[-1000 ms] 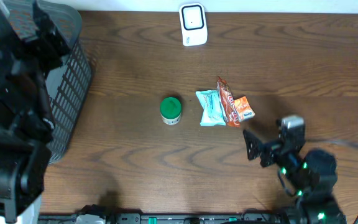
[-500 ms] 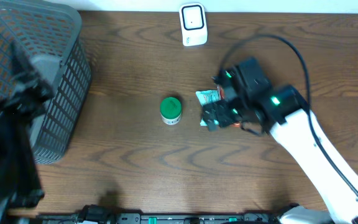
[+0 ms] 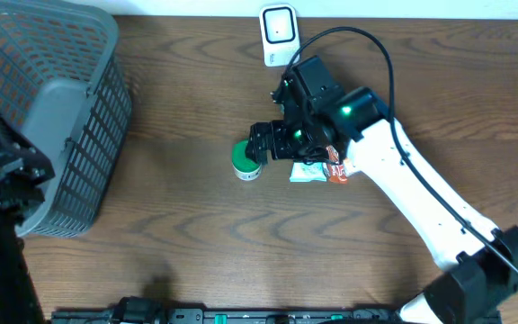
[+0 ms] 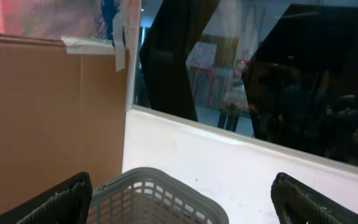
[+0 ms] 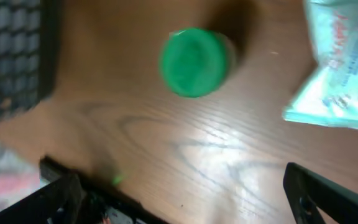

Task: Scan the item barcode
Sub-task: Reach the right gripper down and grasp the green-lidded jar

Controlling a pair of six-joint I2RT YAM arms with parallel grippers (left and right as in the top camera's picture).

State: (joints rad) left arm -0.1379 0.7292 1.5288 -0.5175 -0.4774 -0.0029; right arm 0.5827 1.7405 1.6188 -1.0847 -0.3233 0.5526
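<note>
A green-lidded jar (image 3: 246, 159) stands mid-table, with a pale blue packet (image 3: 306, 169) and a red-orange snack packet (image 3: 335, 167) just to its right. The white barcode scanner (image 3: 279, 34) stands at the table's back edge. My right gripper (image 3: 263, 144) hovers open right beside the jar, its arm covering part of the packets. In the right wrist view the green lid (image 5: 193, 62) and blue packet (image 5: 344, 68) lie ahead of the open, empty right gripper (image 5: 191, 199). My left gripper (image 4: 182, 208) is open and empty, raised over the basket's rim (image 4: 154, 186).
A grey mesh basket (image 3: 52, 117) fills the table's back left corner, and the left arm (image 3: 7, 175) hangs at its front edge. Bare wood lies in front of the jar and at the right of the table.
My right arm swung from the front right up over the packets, then left to the green jar. The left arm drew back off the basket toward the front left.
</note>
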